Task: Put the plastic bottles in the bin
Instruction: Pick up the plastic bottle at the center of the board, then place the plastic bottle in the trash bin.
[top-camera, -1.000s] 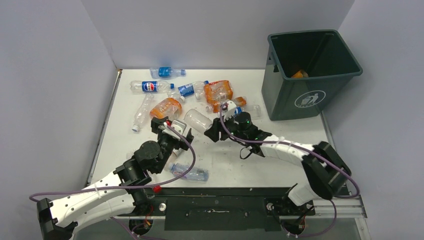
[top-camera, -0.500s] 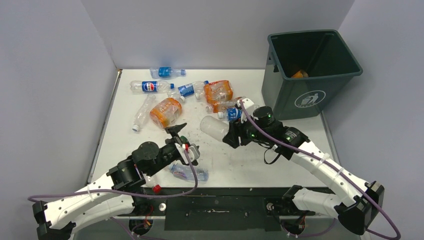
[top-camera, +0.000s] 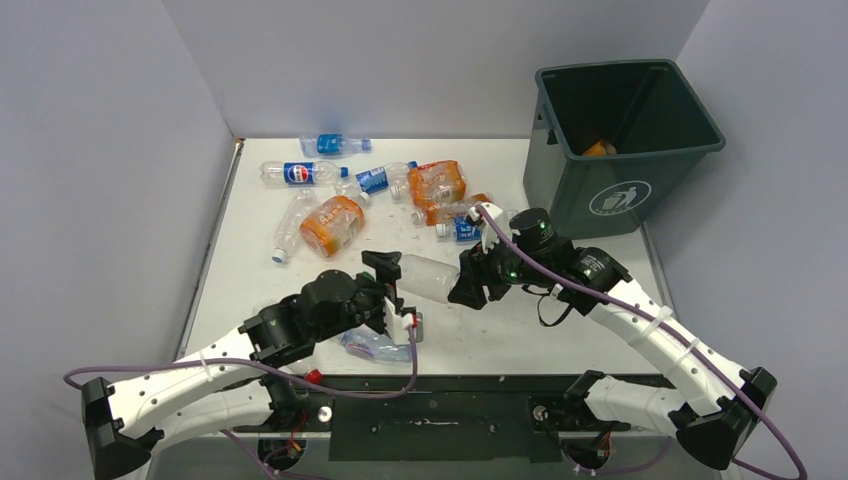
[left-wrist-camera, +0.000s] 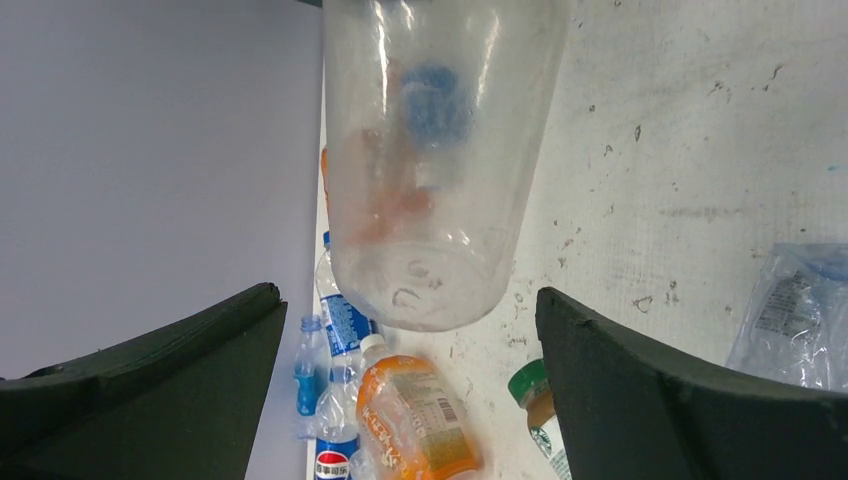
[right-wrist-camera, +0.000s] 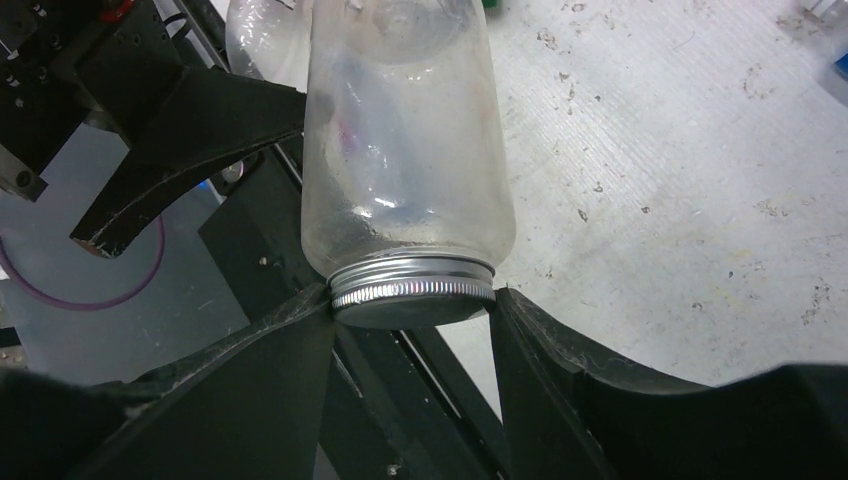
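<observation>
A clear wide bottle (top-camera: 430, 278) with a silver screw lid (right-wrist-camera: 412, 295) hangs level above the table. My right gripper (top-camera: 470, 285) is shut on its lid end (right-wrist-camera: 410, 300). My left gripper (top-camera: 398, 295) faces the bottle's base (left-wrist-camera: 430, 170), open wide (left-wrist-camera: 408, 300), one finger on each side and neither touching. Other plastic bottles lie at the back left: an orange one (top-camera: 333, 222), a Pepsi one (top-camera: 298, 173), a blue one (top-camera: 335, 145). The dark bin (top-camera: 625, 130) stands at the back right with something orange inside.
A crushed clear bottle (top-camera: 378, 345) lies under my left wrist near the front edge. More bottles (top-camera: 437, 185) lie in a cluster between the middle of the table and the bin. Grey walls close in the left, back and right sides.
The right arm has lifted the clear bottle off the table and brought it forward. The left gripper has swung right, away from the orange bottle, up to the bottle's base.
</observation>
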